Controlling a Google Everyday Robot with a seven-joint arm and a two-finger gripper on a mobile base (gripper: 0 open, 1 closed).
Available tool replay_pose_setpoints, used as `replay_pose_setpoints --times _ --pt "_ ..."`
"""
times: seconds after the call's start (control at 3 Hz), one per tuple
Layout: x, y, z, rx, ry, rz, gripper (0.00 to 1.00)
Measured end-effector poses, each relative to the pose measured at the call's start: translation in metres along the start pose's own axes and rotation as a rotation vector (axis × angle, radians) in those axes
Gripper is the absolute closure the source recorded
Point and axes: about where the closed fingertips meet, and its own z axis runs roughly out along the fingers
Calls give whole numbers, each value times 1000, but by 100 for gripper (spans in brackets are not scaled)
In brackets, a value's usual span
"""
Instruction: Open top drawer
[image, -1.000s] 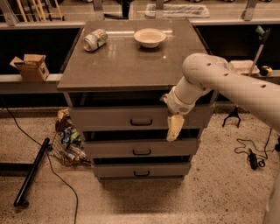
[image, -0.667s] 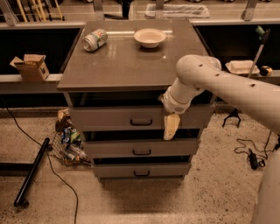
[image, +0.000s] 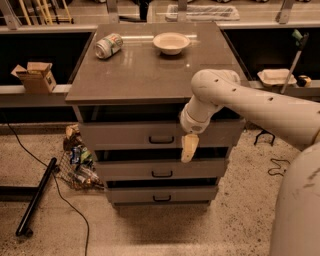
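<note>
The top drawer (image: 125, 135) is the widest grey front, just under the cabinet top (image: 140, 80), with a small dark loop handle (image: 161, 140) at its centre. A dark gap shows between the drawer front and the cabinet top. My gripper (image: 189, 149) hangs from the white arm (image: 240, 102), which comes in from the right. It points down in front of the drawer, just right of the handle and a little below it, over the drawer's lower edge. It holds nothing that I can see.
Two narrower drawers (image: 160, 170) (image: 160, 195) sit below. A tipped can (image: 108, 45) and a white bowl (image: 171, 43) rest on the cabinet top. A litter bag (image: 77, 162), black pole (image: 35, 197) and cable lie on the floor at left. A cardboard box (image: 35, 76) stands on the left ledge.
My arm has swung a little to the left, bringing the gripper closer to the top drawer's handle. The drawers have not moved.
</note>
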Motion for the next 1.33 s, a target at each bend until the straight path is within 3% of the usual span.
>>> replay_pose_setpoints --times 0.33,1.33 --pt "-5 9 13 -33 -2 -8 18" --pt "6 29 -1 -41 -14 5 95"
